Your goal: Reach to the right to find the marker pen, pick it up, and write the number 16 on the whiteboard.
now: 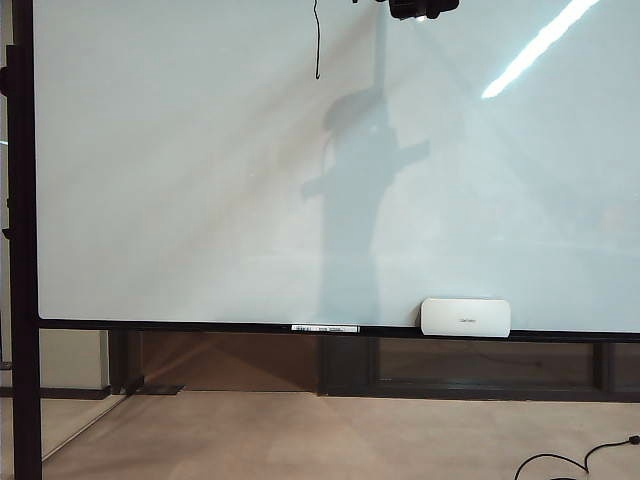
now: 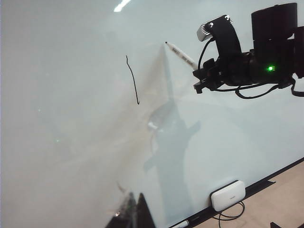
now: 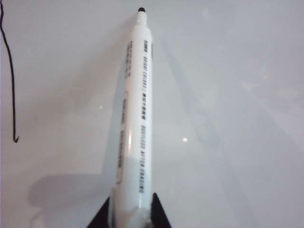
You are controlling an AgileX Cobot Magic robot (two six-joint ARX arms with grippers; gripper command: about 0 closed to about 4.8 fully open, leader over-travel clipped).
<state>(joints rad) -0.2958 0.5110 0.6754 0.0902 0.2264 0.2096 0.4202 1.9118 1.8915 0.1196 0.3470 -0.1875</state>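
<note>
White marker pen (image 3: 135, 118) clamped in right tool (image 3: 129, 209), tip nr whiteboard (image 3: 228, 71).

I see a small white rounded-rectangle plastic block (image 1: 465, 316) resting on the ledge below, with a loose black cable (image 1: 575, 460) on the beige floor (image 1: 300, 435).

Right gripper (image 3: 129, 216) is clamped around the marker (image 3: 135, 109), its dark fingers (image 3: 159, 211) pinching the barrel's back end so the tip sticks straight out ahead. From the left wrist view that arm hangs high, wrist angled toward the board. Left gripper (image 2: 135, 213) barely shows, can't tell its jaws.
</note>
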